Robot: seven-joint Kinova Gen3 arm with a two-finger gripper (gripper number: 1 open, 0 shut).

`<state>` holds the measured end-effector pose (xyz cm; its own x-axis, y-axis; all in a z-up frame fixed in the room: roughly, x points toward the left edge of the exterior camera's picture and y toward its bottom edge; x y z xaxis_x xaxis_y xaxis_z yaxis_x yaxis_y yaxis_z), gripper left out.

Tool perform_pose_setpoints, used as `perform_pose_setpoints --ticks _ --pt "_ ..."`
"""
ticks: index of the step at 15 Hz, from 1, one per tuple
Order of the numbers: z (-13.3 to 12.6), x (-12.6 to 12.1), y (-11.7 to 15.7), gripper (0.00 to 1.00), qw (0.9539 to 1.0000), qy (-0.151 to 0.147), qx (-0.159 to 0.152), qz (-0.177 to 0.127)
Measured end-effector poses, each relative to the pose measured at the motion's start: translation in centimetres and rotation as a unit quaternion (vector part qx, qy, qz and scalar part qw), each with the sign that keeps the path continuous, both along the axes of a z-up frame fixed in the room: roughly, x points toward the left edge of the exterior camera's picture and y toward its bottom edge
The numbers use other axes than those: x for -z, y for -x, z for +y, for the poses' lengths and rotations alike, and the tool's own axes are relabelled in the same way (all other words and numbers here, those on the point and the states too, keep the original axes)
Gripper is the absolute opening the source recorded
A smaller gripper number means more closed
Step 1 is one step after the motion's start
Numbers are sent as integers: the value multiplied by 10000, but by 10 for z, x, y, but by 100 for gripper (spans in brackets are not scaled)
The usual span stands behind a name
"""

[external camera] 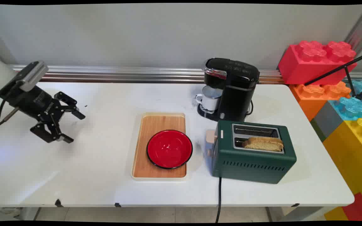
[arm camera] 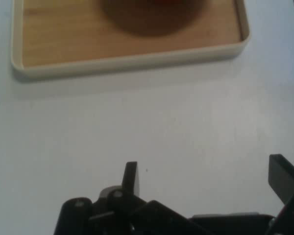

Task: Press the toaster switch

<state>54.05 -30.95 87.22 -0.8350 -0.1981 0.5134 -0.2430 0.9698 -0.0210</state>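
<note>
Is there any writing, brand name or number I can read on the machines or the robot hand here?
Nothing can be read for certain.
gripper: a small pale mark along its black body, too small to read.
coffee maker: faint markings on its top, too small to read.
toaster: a small white tag near its lever end, no legible text.
red bowl, wooden tray: no writing.

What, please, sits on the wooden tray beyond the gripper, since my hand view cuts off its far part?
Observer: A glossy red bowl with a black rim sits on the wooden tray with the cream rim.
Operator: What stands past the tray?
Observer: A dark green two-slot toaster holding a slice of toast.
Operator: Anything else?
Observer: A black coffee machine with a white enamel mug under its spout.
</note>
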Motion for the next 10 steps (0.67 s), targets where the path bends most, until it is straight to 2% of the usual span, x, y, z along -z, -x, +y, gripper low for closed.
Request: perform_pose_setpoints --ticks 5,10 --pt "-7 -12 11 100 9989 114 -72 444" --pt "-15 -27 21 100 9945 243 -174 1009"
